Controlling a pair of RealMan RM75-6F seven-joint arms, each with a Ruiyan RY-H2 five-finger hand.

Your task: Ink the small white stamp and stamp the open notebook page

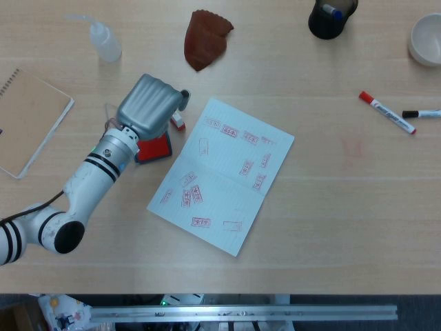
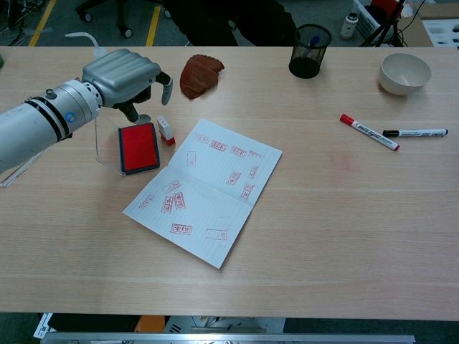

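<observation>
Stamp, head view: stamp [image 1: 178, 120] lies on the tabletop [image 1: 331, 207] just right of the ink pad [image 1: 155, 147], handy for inking; left hand [image 1: 148, 107] hovers over both.

Chest view: left hand [image 2: 128, 74] empty, fingers loosely spread above stamp [image 2: 166, 130]; notebook [image 2: 208, 188] open right of pad [image 2: 138, 147].

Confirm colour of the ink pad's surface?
Red; the ink pad shows it best in the chest view, the left hand above it.

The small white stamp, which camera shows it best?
The chest view: the small white stamp lies fully visible beside the ink pad, below the left hand. In the head view that hand covers part of the stamp.
</observation>
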